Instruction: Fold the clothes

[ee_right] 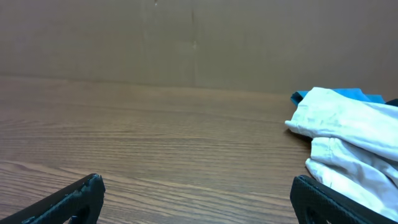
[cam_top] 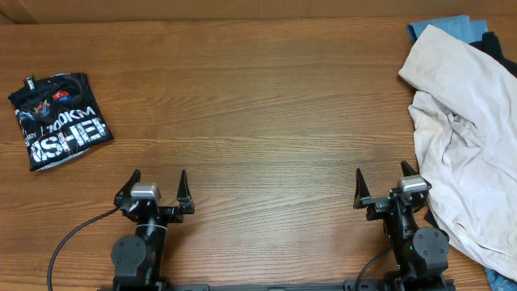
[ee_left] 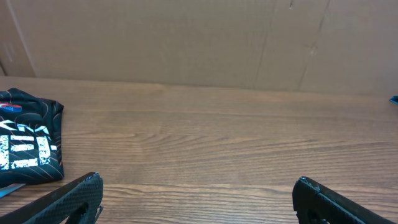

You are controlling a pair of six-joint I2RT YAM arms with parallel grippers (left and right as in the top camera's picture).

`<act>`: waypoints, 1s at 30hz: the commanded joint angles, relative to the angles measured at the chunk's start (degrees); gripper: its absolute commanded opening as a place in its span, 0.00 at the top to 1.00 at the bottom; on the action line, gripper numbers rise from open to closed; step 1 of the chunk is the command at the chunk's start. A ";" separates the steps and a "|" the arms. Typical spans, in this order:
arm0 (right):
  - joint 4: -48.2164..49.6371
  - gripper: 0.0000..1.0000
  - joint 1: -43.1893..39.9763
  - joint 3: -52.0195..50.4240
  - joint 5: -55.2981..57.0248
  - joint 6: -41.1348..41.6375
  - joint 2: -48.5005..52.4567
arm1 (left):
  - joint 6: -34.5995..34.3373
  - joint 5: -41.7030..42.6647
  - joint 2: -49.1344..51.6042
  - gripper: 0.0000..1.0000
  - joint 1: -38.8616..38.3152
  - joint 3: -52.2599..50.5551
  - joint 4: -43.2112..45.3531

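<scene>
Cream garment (cam_top: 464,121): unfolded, crumpled, heaped along the right edge of the table (cam_top: 258,105). Light blue garment (cam_top: 448,24) and black garment (cam_top: 497,44): partly beneath it, far right corner. Black printed garment (cam_top: 58,121): folded flat, slightly askew, far left, well apart.

A: Any writing to read?
B: Only on the folded black printed garment (cam_top: 58,120): big white letters, roughly "00KM" above "ISHER", cut off by the fold
A: And from the left wrist view?
B: White print, too blurred to read
</scene>
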 commanded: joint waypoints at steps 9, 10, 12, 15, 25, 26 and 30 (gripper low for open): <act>0.28 0.00 -0.20 0.13 -0.07 -0.04 -0.68 | 1.49 -0.42 -0.48 0.00 0.46 -0.20 -0.09; 0.28 0.00 -0.22 0.13 -0.07 -0.04 -0.68 | 1.49 -0.42 -0.48 0.00 0.46 -0.20 -0.09; 0.28 0.00 -0.20 0.13 -0.07 -0.07 -0.68 | 1.49 -0.42 -0.48 0.00 0.46 -0.20 -0.07; 0.28 0.00 -0.20 0.13 -0.07 -0.04 -0.68 | 1.49 -0.42 -0.48 0.00 0.46 -0.20 -0.09; 0.31 0.00 -0.20 0.13 -0.09 -0.04 -0.68 | 1.46 -0.61 -0.48 0.00 0.46 -0.20 -0.07; 0.31 0.00 -0.20 0.13 -0.09 -0.04 -0.68 | 1.49 -0.61 -0.48 0.00 0.46 -0.20 -0.07; 0.46 0.00 -0.20 0.15 -0.04 1.66 -0.68 | 1.44 -0.48 -0.48 0.00 0.46 -0.20 -0.09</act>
